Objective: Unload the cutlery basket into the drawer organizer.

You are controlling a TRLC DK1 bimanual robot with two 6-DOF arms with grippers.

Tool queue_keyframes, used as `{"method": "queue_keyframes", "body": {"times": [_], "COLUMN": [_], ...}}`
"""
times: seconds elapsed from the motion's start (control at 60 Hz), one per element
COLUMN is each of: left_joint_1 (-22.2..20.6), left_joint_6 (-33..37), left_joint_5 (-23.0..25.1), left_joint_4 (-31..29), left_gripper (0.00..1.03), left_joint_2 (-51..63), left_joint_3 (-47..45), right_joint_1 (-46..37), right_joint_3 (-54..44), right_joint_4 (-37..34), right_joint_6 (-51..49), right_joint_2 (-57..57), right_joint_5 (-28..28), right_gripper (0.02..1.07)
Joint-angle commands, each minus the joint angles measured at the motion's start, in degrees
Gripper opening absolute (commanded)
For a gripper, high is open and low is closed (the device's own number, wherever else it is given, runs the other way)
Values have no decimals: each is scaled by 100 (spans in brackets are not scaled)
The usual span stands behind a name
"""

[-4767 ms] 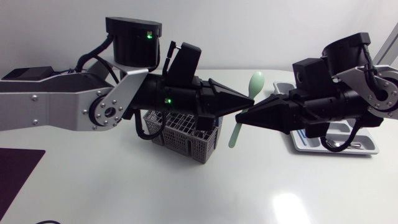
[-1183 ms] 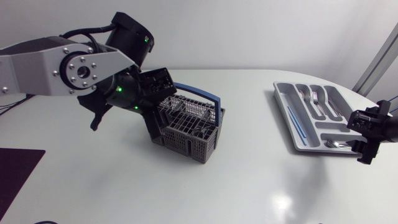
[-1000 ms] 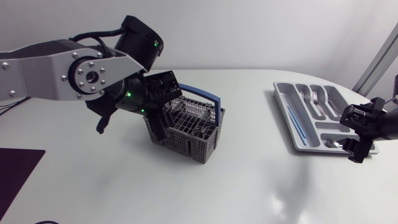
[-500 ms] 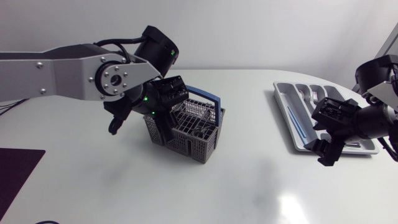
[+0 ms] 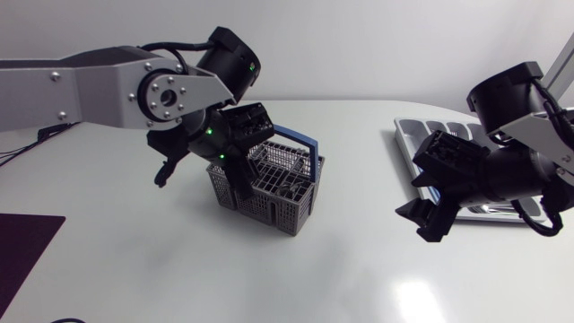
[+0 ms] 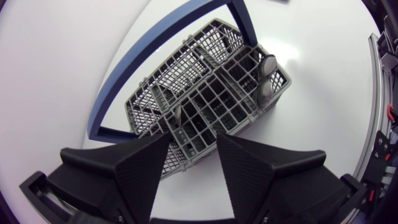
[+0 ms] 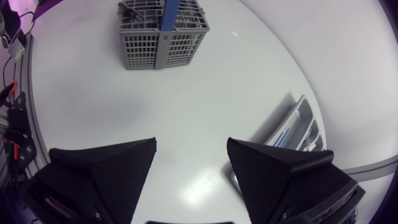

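Observation:
The grey cutlery basket (image 5: 280, 203) with a blue handle (image 5: 303, 141) stands left of the table's middle. My left gripper (image 5: 239, 176) hangs over its left end, open, holding nothing. In the left wrist view the basket (image 6: 205, 93) lies just ahead of the left gripper (image 6: 191, 157), with spoon bowls (image 6: 266, 68) at its far corner. The drawer organizer (image 5: 408, 141) sits at the right, mostly hidden behind my right arm. My right gripper (image 5: 415, 222) is open and empty above bare table between basket and organizer. From the right wrist, the basket (image 7: 161, 31) is far ahead and the organizer (image 7: 292, 127) beside the right gripper (image 7: 191, 157).
A dark purple mat (image 5: 22, 251) lies at the table's front left edge. White tabletop stretches in front of the basket and between it and the organizer.
My right arm has swung left from the organizer's front edge toward the table's middle. My left gripper has shifted right over the basket, its fingers slightly closer together.

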Motion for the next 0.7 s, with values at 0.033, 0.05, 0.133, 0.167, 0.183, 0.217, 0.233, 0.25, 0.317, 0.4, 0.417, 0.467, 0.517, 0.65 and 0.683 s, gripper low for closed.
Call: {"method": "queue_keyframes", "body": {"times": [0.033,0.05,0.133,0.167,0.183,0.217,0.233,0.25,0.317,0.4,0.417,0.467,0.517,0.65,0.683], "left_joint_1": [173,173,243,252,252,269,278,287,313,357,366,384,401,392,392], "left_joint_6": [-187,-195,-248,-248,-248,-257,-257,-257,-257,-257,-257,-257,-257,-257,-257], "left_joint_5": [287,305,357,357,357,357,357,357,357,331,322,305,287,261,261], "left_joint_4": [-225,-252,-331,-339,-339,-339,-339,-339,-357,-357,-357,-366,-366,-366,-357], "left_gripper": [55,55,55,55,55,55,55,55,55,55,55,55,55,45,42], "left_joint_2": [133,142,186,212,221,265,273,291,353,397,414,432,484,546,572], "left_joint_3": [387,414,537,554,563,581,581,590,616,660,669,686,686,678,686], "right_joint_1": [391,426,602,664,707,787,822,857,1015,1200,1244,1358,1498,1639,1657], "right_joint_3": [189,198,269,277,277,286,295,304,339,365,365,392,427,523,550], "right_joint_4": [-189,-198,-268,-268,-277,-277,-277,-277,-277,-259,-233,-207,-180,-119,-101], "right_joint_6": [579,623,851,913,965,1044,1080,1123,1255,1422,1475,1563,1651,1730,1730], "right_joint_2": [-68,-68,-68,-68,-68,-59,-51,-42,-24,20,28,64,108,222,266], "right_joint_5": [33,24,-19,-46,-55,-55,-55,-55,-72,-81,-81,-81,-55,-55,-55], "right_gripper": [85,85,85,85,85,85,85,85,85,85,85,85,85,85,85]}}
